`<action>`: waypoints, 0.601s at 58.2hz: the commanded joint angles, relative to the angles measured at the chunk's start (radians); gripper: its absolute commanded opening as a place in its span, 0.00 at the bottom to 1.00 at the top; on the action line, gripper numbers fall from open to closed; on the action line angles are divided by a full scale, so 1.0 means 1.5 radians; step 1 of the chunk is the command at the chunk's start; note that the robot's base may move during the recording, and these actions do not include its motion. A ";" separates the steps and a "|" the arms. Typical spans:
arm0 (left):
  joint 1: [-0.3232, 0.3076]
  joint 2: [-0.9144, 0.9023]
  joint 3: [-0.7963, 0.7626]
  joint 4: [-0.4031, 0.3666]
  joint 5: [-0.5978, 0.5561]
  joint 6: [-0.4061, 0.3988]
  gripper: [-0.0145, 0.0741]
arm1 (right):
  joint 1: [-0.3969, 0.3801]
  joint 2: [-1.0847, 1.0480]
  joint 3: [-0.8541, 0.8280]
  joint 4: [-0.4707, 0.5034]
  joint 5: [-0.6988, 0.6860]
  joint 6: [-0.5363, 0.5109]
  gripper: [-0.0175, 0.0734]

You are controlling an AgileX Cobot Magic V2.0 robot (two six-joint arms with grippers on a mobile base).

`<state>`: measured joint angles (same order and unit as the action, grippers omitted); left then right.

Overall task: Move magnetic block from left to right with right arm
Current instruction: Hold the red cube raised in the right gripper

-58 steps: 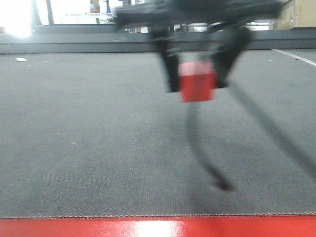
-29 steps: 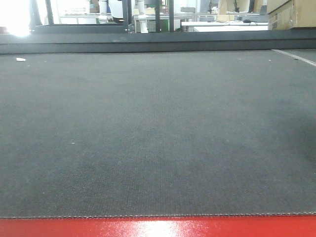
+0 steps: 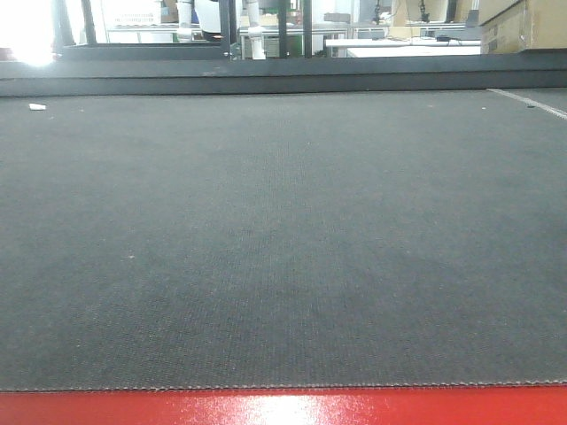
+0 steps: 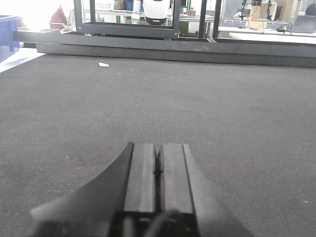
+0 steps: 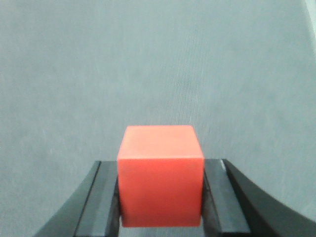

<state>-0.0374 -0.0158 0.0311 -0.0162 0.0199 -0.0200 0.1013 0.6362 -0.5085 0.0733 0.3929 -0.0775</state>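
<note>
Gripping the magnetic block (image 5: pixel 160 182), the right gripper (image 5: pixel 160 170) has a black finger (image 5: pixel 101 197) pressed flat against each side face of the cube. The cube's top and near faces are in plain sight. Beyond it lies the grey mat (image 5: pixel 158 59), blurred here. The block seems to hang clear of the mat, though this view does not settle it.

The left gripper (image 4: pixel 158 153) sits low over the same mat (image 4: pixel 237 113), its two fingers closed against each other with only a thin seam between them and nothing held. Farther out on the left, a small white scrap (image 4: pixel 103 64) lies on the mat. Behind that a dark rail (image 4: pixel 197 49) runs along the mat's far edge, with a black metal frame (image 4: pixel 128 27) past it.

From the front camera, a glossy red strip (image 3: pixel 283 407) borders the nearest edge of the mat (image 3: pixel 283 239). The white scrap (image 3: pixel 37 106) lies far off at the left, and a cardboard box (image 3: pixel 532 22) stands beyond the rail at the upper right.
</note>
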 commanded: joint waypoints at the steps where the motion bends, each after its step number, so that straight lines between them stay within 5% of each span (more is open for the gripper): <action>1: -0.004 -0.005 0.007 -0.004 -0.055 -0.001 0.03 | -0.006 -0.046 0.004 0.004 -0.084 -0.010 0.51; 35: -0.004 -0.005 0.007 -0.004 -0.055 -0.001 0.03 | -0.006 -0.385 0.138 0.002 -0.150 -0.010 0.51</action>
<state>-0.0374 -0.0158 0.0311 -0.0162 0.0199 -0.0200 0.0982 0.0844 -0.2863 0.0753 0.2790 -0.0817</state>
